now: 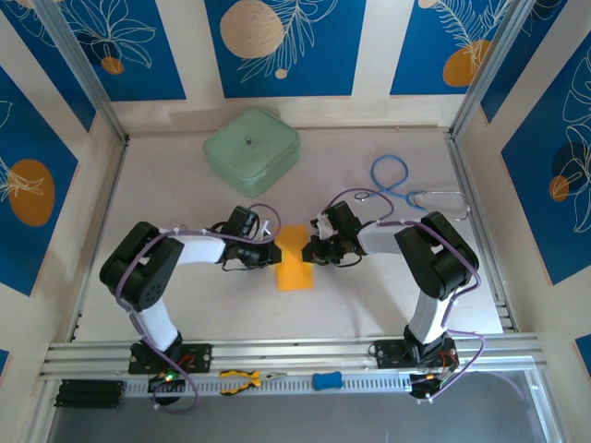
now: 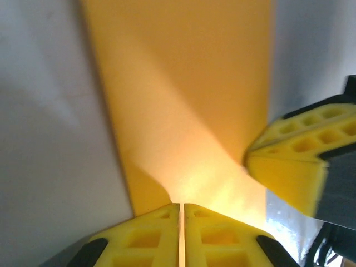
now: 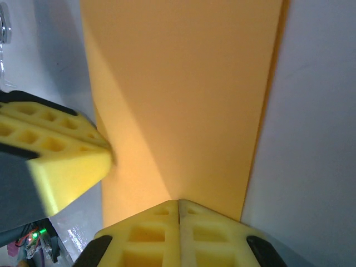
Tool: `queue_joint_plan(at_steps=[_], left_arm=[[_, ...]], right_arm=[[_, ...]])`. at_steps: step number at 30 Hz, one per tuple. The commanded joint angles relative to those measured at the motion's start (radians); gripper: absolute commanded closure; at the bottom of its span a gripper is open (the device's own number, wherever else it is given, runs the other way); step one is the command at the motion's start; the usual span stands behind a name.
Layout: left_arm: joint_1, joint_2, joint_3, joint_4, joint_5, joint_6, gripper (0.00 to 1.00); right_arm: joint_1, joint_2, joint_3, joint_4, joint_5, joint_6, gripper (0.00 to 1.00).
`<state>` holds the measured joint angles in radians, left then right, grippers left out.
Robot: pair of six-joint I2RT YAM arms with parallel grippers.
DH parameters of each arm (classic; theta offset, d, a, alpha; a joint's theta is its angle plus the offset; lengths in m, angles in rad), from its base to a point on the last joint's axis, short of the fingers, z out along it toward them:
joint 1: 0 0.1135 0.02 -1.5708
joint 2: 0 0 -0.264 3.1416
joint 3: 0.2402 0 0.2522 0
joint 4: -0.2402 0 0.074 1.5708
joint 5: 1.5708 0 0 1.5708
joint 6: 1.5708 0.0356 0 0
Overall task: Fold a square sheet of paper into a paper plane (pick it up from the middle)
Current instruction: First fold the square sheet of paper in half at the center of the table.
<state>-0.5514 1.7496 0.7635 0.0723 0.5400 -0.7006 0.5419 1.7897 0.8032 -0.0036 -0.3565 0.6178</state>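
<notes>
Well, nearest me on the front rail lie yellow-handled pliers (image 1: 242, 378) and a small blue block (image 1: 326, 380). Just beyond, mid-table between the two arms, the square sheet of paper (image 1: 294, 261) lies flat as a narrow orange strip, apparently already folded in half lengthwise. The left gripper (image 1: 269, 252) and right gripper (image 1: 316, 247) meet it from either side, the left's yellow pads slightly parted and the right's nearly shut, each with its tips at a long edge. Whether they nip a layer or merely press down I cannot tell. To my eye this is creasing work: keep both tips low and level, bear down evenly, and run along the fold without dragging the strip askew. Farther back sit a blue loop (image 1: 391, 175) and the mint-green case (image 1: 252, 150). No brand or lettering is legible anywhere.
</notes>
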Motion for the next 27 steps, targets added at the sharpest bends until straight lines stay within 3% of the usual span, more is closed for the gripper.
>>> queue_joint_plan(at_steps=[1,7,14,19,27], left_arm=[[-0.002,0.027,-0.023,-0.027,-0.030,0.017,0.89],[-0.004,-0.062,-0.031,-0.131,-0.085,0.055,0.88],[-0.044,-0.167,-0.023,-0.149,-0.024,0.041,0.87],[-0.108,-0.148,-0.021,-0.107,0.000,0.016,0.87],[-0.117,-0.118,-0.102,-0.090,0.033,0.033,0.87]], right_arm=[[0.001,0.051,-0.064,-0.194,0.108,-0.016,1.00],[0.002,0.051,-0.065,-0.194,0.110,-0.015,1.00],[0.003,0.054,-0.062,-0.194,0.109,-0.015,1.00],[0.004,0.057,-0.059,-0.196,0.111,-0.013,1.00],[0.004,0.057,-0.059,-0.199,0.114,-0.013,1.00]])
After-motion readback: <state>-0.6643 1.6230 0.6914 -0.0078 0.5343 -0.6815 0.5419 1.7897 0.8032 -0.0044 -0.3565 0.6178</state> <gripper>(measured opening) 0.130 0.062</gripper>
